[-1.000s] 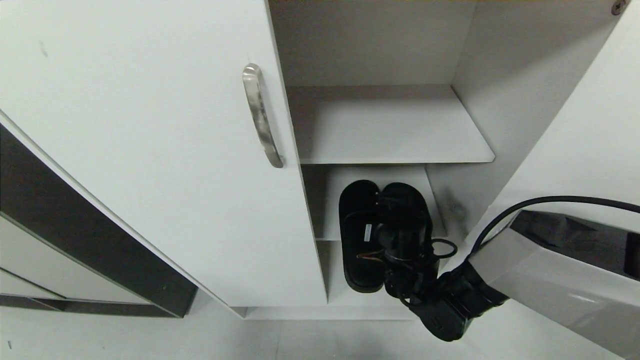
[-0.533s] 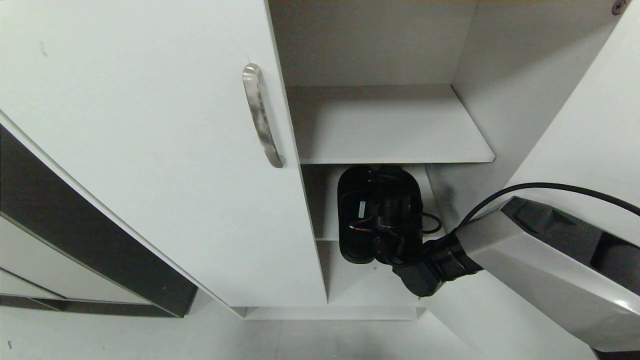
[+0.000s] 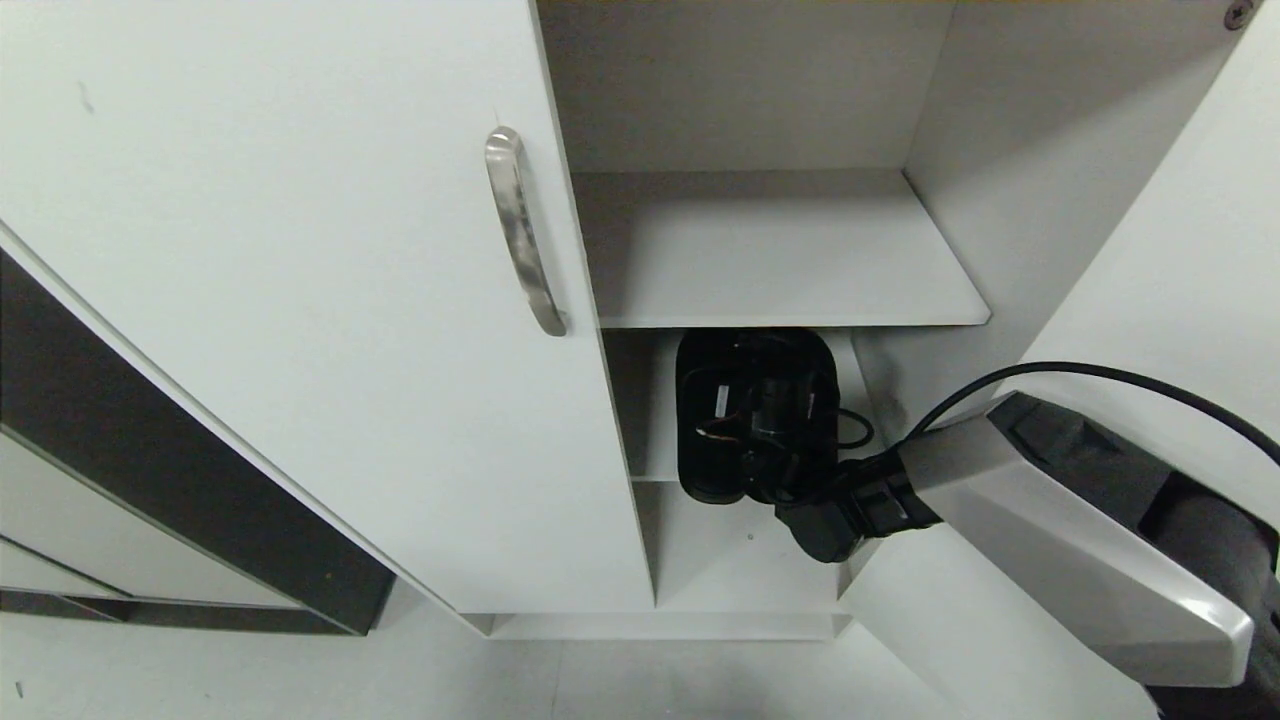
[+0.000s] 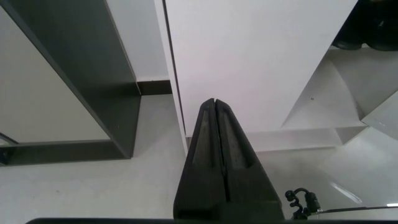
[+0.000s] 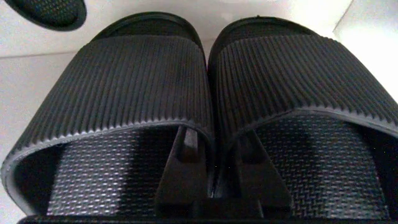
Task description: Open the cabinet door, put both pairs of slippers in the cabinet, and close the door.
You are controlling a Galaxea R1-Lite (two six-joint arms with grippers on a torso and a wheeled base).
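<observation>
Head view first: carried the slippers point(image 3: 755, 415) up and inward over the last second, from low before the bottom bay to the level of the middle shelf point(image 3: 655, 420), with the right arm point(image 3: 1050, 520) pushed deeper toward the cabinet point(image 3: 1000, 150). Slowed over the last half-second, edging only slightly further in. Puts this pair all but in place; judged ready for setting down and letting go.

Now lying side by side, toes tucked beneath the upper shelf point(image 3: 780, 260), heels just past the middle shelf's front edge. Cannot tell whether resting on that shelf or held just above it.

Clamped on the pair by the right gripper point(image 5: 214, 146), with its fingers point(image 5: 185, 158) run in under the straps, one per slipper, pinching the two adjoining inner walls together. Entered from the heel end, so sitting behind and among the slippers, wrist just outside by the open door point(image 3: 1180, 250).

Beyond the held pair, in the right wrist view, glimpsed a dark ribbed oval point(image 5: 53, 9), perhaps a slipper of the other pair; too little visible to be sure.

Pressed fully together on nothing: the left gripper point(image 4: 214, 155), hanging above the floor point(image 4: 74, 186) before the closed door point(image 3: 300, 300), well apart from the slippers.

Left to do, by judgement: release, withdraw, swing the open door to.
</observation>
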